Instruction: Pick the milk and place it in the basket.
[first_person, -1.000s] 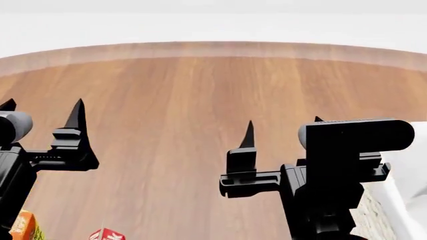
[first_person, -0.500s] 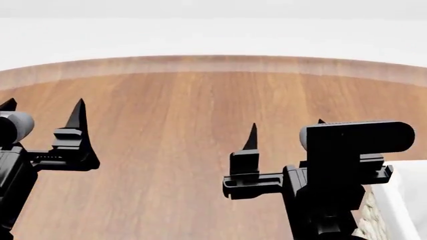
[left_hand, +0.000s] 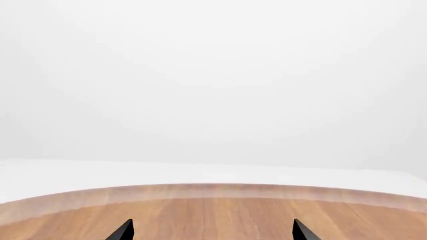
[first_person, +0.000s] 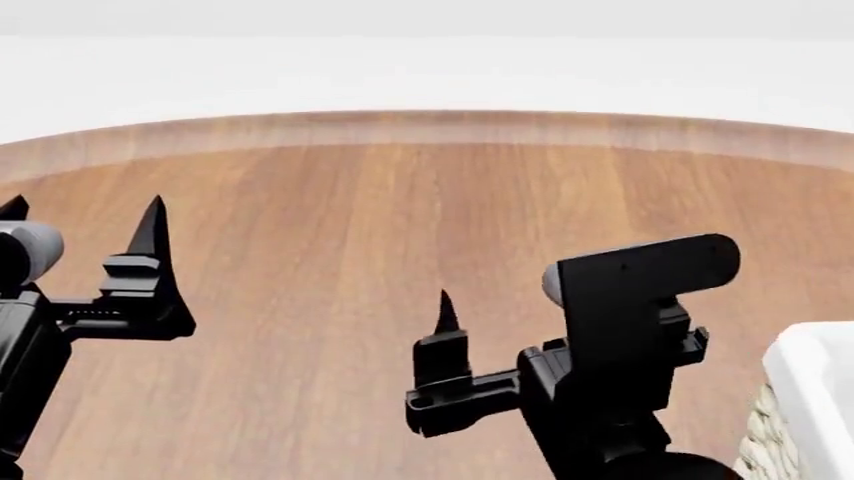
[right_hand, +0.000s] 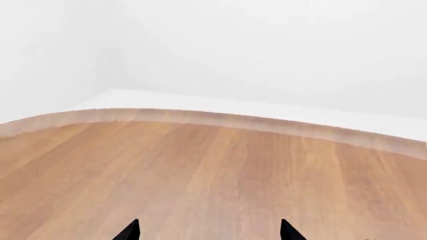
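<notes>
The milk is out of view in every frame. A corner of the basket (first_person: 811, 395), with white cloth over cream wicker, shows at the lower right of the head view, just right of my right arm. My left gripper (first_person: 83, 215) is open and empty over the wooden table (first_person: 347, 200) at the left; its two tips show wide apart in the left wrist view (left_hand: 212, 234). My right gripper (first_person: 527, 300) is open and empty over the table beside the basket; one fingertip (first_person: 445, 298) shows, the other is hidden behind the wrist camera. Its tips are wide apart in the right wrist view (right_hand: 209, 233).
The table's curved far edge (first_person: 427, 125) runs across the head view, with a plain white floor and wall beyond. Both wrist views show only bare wood, that far edge and the white background.
The head view tilted up, so the orange carton and the red carton top at the lower left left the frame. My right gripper then dropped, shifted left and rolled. The left arm stayed put.
</notes>
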